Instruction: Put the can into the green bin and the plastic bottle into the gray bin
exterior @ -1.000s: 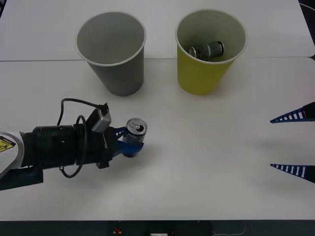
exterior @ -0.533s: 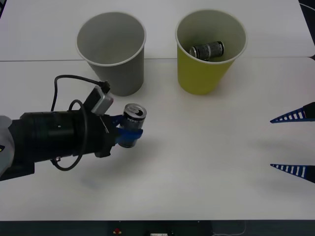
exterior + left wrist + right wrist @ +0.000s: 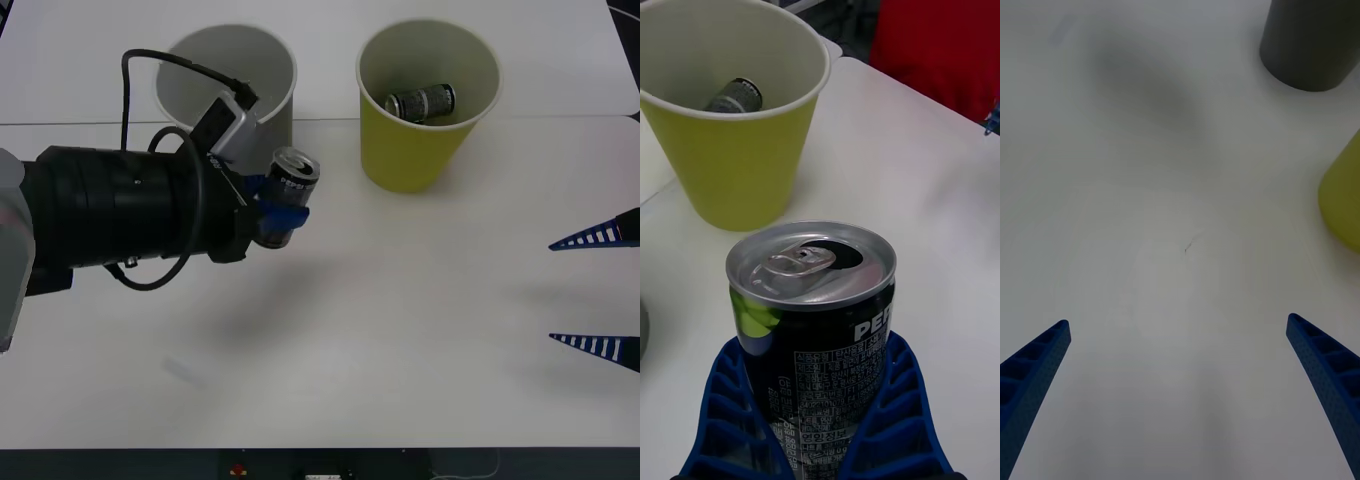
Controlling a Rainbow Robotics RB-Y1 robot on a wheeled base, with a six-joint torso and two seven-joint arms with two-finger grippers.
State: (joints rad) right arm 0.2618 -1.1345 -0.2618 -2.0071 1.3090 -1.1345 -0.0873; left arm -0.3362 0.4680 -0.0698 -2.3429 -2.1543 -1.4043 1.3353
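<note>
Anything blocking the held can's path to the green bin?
Nothing visible. The left gripper holds the can above bare table; the green bin is open-topped with another can lying inside.

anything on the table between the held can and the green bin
Nothing: in the front view, bare white table separates the can, clamped in the left gripper, from the green bin.

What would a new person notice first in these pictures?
First the left gripper, holding the can tilted above the table, in front of the gray bin. Next, the green bin to its right, with another can lying inside. The right gripper waits open at the table's right edge.
</note>
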